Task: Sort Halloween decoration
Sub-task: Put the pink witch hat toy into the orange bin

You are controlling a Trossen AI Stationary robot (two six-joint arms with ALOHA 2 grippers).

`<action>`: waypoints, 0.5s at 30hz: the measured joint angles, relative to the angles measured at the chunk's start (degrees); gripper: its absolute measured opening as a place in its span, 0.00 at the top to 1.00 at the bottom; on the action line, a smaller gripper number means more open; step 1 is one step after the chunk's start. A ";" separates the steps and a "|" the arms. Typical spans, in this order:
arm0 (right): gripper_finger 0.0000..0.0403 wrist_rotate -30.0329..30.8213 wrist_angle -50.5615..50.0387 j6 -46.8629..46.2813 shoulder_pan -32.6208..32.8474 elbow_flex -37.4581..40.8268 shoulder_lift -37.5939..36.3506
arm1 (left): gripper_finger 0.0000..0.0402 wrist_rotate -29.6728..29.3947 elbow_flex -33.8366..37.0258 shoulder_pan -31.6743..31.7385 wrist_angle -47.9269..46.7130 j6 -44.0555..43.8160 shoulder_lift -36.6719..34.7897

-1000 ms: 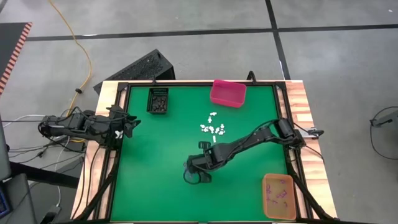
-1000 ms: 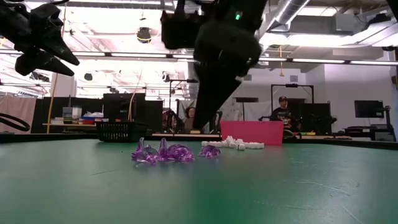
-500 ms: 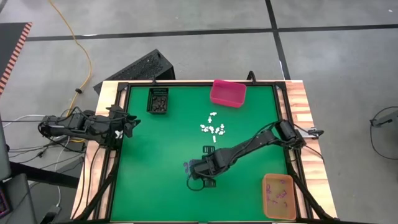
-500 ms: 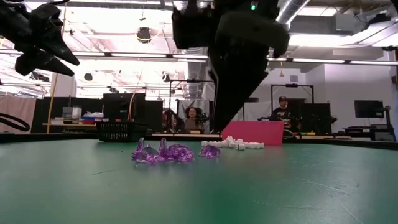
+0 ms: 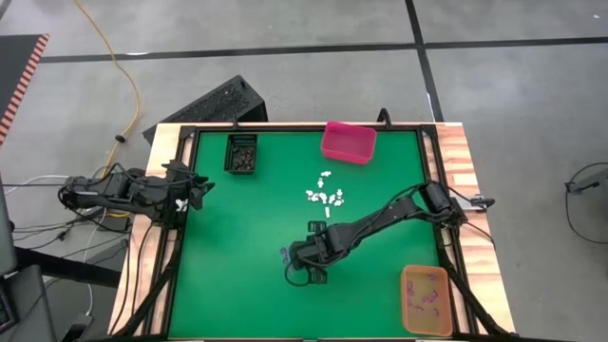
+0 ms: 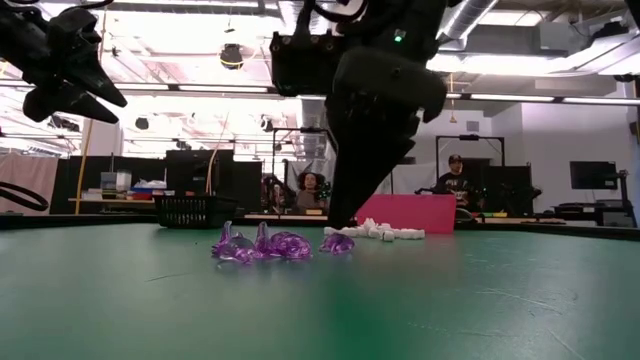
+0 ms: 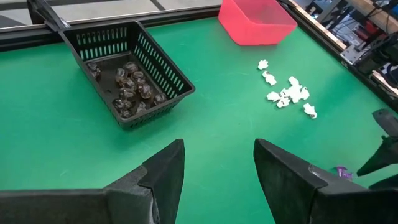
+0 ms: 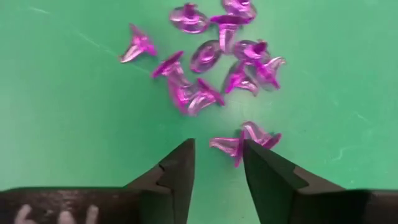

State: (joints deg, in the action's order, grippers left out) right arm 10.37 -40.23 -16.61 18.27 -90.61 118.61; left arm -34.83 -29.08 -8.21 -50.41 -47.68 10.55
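Purple trinkets (image 8: 211, 65) lie just ahead of the right gripper (image 8: 216, 163), whose fingers stand apart, empty.

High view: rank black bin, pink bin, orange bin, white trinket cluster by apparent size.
1. orange bin
2. pink bin
3. black bin and white trinket cluster: they cover about the same area, so no ranking between them.
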 joint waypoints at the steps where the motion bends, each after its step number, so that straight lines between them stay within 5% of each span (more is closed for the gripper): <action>1: 0.61 0.04 0.01 0.19 -0.16 0.00 0.00 | 0.54 -0.01 0.00 0.00 0.02 0.00 0.01; 15: 0.74 -0.42 1.27 0.58 -1.43 -0.02 1.66 | 0.55 -0.13 0.02 0.00 -0.11 -0.04 -0.01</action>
State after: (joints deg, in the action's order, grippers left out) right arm 9.96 -38.95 -16.03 16.84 -90.63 120.27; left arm -34.96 -29.06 -8.21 -50.52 -47.72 10.55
